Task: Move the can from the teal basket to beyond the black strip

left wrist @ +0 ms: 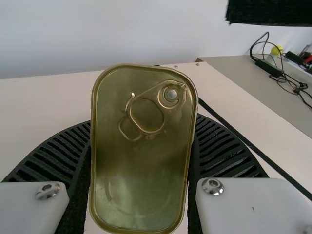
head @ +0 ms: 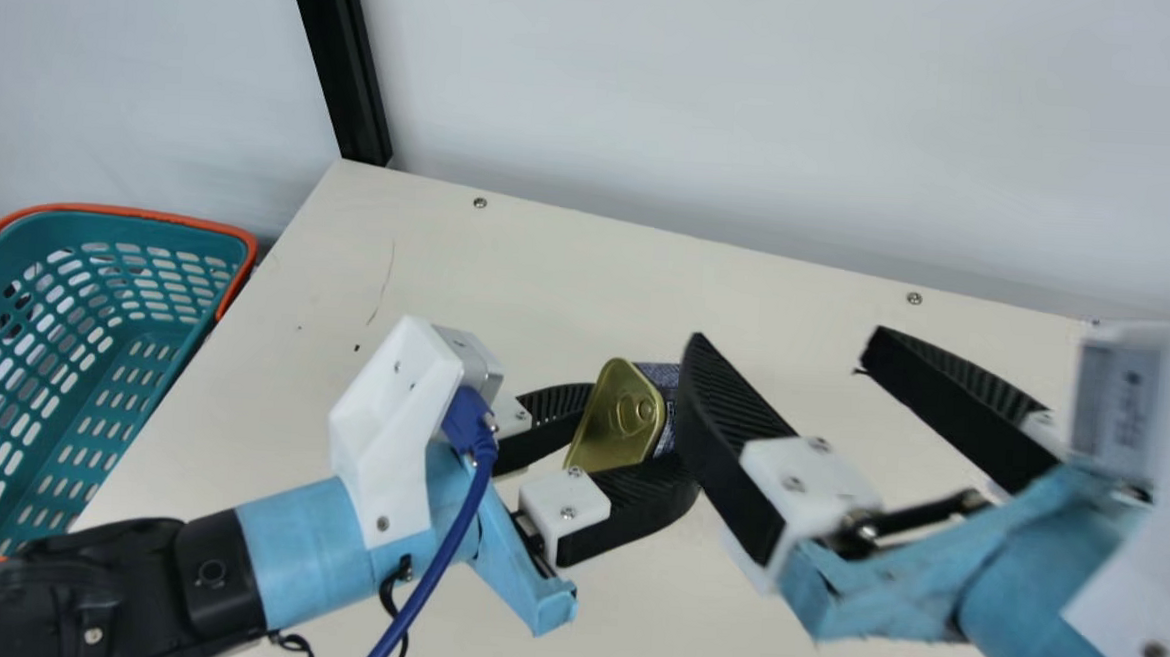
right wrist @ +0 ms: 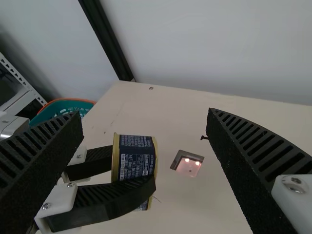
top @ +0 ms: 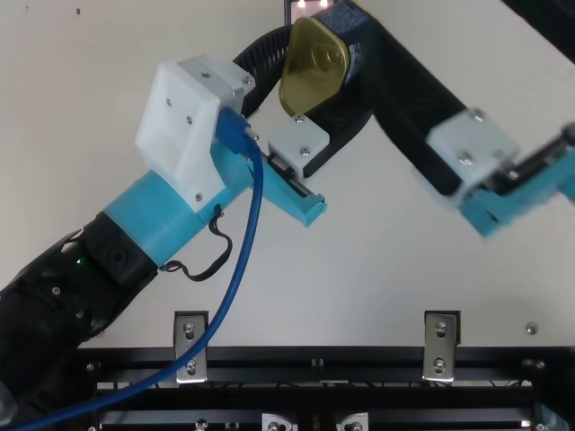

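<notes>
Two left fingers (head: 636, 501) clamp the can (head: 625, 421) above the tabletop (head: 598, 269), in from its far edge. Right fingers (right wrist: 239, 170) stand apart nearby. Handover recommended: centre them about the free end, close squarely, verify hold, then release left.

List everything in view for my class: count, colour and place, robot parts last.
Can: one, gold and dark blue, main view's middle.
Basket: one, teal with orange rim, main view's left.
Table: one, cream, in every view.
Strip: one, black, on the table.
Lit square: one, pinkish, right wrist view's middle.
Post: one, black, behind the table.
Loose cables: several, black, beyond the table's edge.
Arms: two, blue, black and white, above the table.
Left gripper: one, black, shut on the can.
Right gripper: one, black, open, main view's right.
</notes>
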Available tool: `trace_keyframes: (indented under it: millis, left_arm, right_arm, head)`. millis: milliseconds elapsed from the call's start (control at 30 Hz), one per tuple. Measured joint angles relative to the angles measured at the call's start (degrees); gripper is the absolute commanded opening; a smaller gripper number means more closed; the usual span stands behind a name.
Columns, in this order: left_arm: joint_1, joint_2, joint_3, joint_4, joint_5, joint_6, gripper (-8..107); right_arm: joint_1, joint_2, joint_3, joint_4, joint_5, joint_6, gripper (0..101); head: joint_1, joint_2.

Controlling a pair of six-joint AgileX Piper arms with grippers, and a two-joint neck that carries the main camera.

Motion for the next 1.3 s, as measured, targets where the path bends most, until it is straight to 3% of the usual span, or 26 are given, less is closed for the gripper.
trace_keyframes:
  millis: [600,1300]
  left_arm:
    - [0.0,0.0,0.0,0.0,0.0,0.0,10]
    - [0.0,0.0,0.0,0.0,0.0,0.0,10]
  right_arm:
    - [1.3,11.9,-5.5,6.8,2.2,-5.7,101]
    - [2.3,16.2,-5.1,7.5,2.8,-6.6,101]
  head:
    - [0.0,0.0]
    - [0.0,0.0]
